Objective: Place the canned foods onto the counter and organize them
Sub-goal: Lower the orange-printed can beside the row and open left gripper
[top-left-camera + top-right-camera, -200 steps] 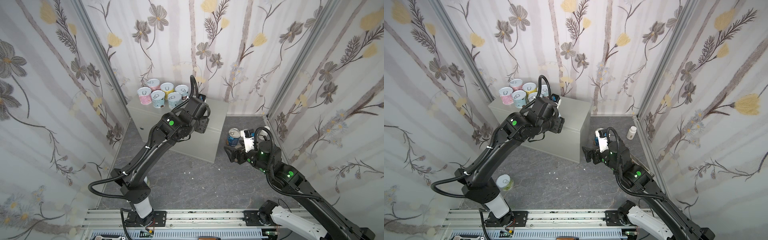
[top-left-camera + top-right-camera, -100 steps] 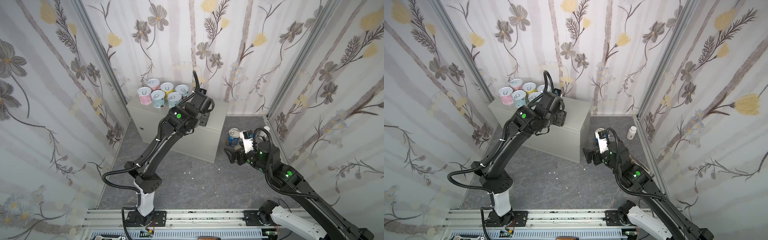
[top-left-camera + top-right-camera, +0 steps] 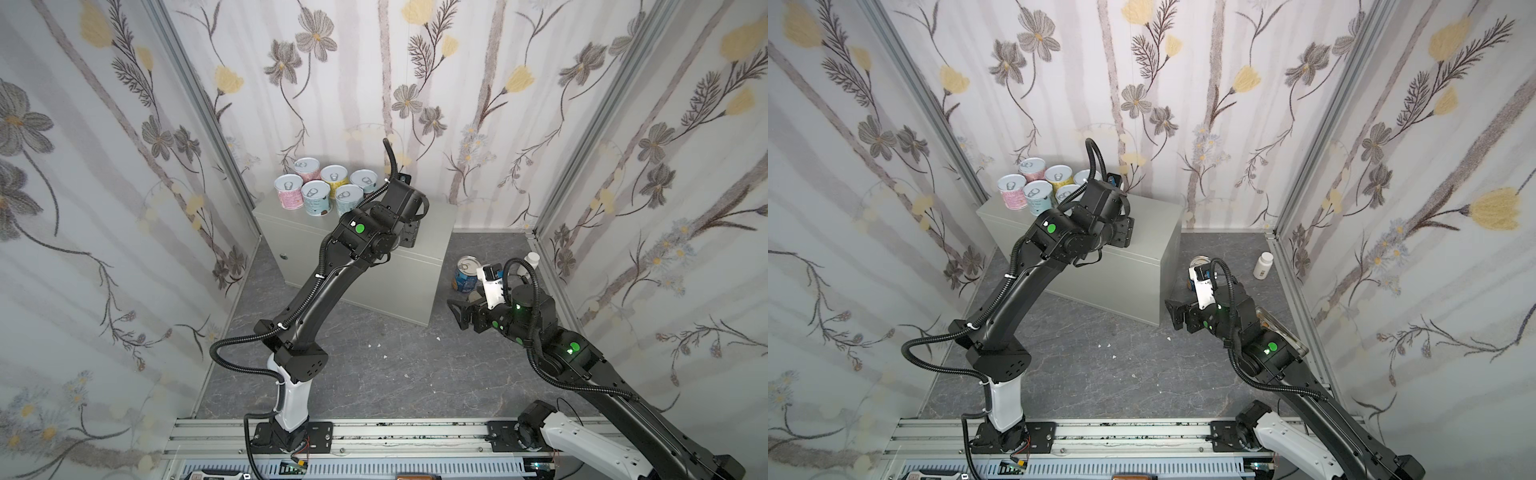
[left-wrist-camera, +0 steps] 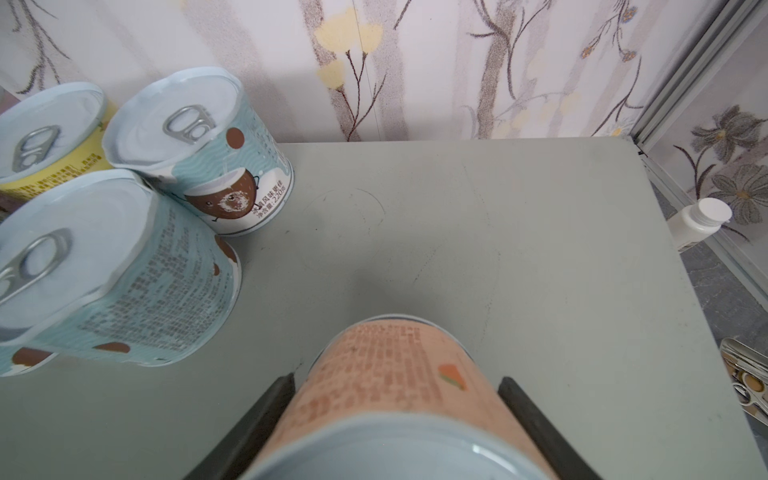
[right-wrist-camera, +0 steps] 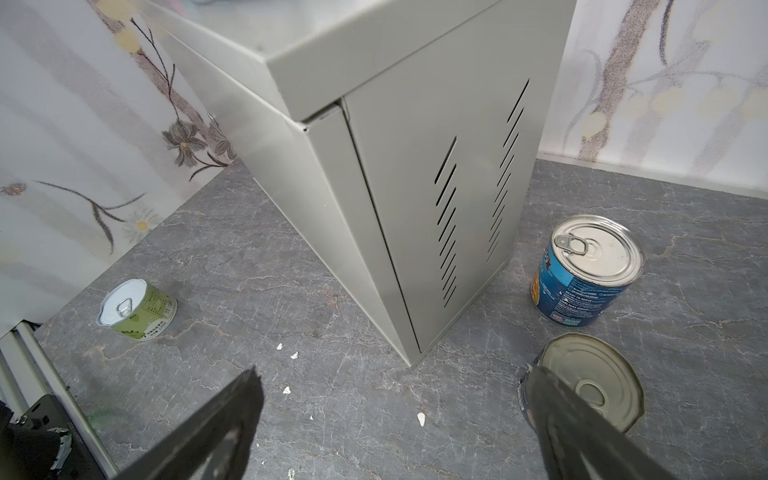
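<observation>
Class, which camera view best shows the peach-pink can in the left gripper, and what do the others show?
The left wrist view: the peach-pink can fills the foreground, held in the left gripper. In both top views the left arm hides it; the right wrist view misses it.

My left end effector (image 4: 395, 381) has its two dark fingers (image 4: 266, 411) set against either side of a short salmon-pink-labelled can (image 4: 386, 361), held tilted over a bare stretch of the light-grey metal worktop (image 4: 519, 199); I can't tell whether its base touches. Off to one side a pale-blue can with small print (image 4: 124, 270), a pale-blue coconut-print can (image 4: 208, 166) and a yellow-labelled can (image 4: 45, 137) stand packed close together against the flowered wall. Past the worktop's edge, a white plastic pill bottle (image 4: 698, 224) stands on the dark marbled floor (image 4: 715, 286).
</observation>
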{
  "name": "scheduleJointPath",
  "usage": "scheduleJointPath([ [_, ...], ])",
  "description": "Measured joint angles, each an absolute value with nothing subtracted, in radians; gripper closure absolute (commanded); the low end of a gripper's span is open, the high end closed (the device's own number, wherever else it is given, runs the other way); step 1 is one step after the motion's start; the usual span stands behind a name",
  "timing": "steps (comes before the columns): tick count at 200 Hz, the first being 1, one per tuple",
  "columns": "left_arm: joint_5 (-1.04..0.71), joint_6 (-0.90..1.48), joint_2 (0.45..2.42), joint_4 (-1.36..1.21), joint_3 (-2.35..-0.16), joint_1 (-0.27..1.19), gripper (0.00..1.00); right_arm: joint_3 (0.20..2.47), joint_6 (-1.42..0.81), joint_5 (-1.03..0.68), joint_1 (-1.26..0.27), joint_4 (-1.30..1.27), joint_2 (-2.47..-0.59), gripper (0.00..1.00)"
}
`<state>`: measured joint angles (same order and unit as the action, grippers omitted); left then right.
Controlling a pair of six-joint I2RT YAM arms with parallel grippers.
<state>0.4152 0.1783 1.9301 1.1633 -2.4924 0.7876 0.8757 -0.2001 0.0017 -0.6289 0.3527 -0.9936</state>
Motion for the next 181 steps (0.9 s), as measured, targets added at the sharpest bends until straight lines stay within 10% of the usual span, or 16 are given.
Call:
scheduleJointPath([
  [181, 0.321, 0.208, 1.937, 1.107, -2.469, 0.709, 0.35, 0.877, -0.208, -0.032, -0.629, 0.339, -1.031, 0.0],
])
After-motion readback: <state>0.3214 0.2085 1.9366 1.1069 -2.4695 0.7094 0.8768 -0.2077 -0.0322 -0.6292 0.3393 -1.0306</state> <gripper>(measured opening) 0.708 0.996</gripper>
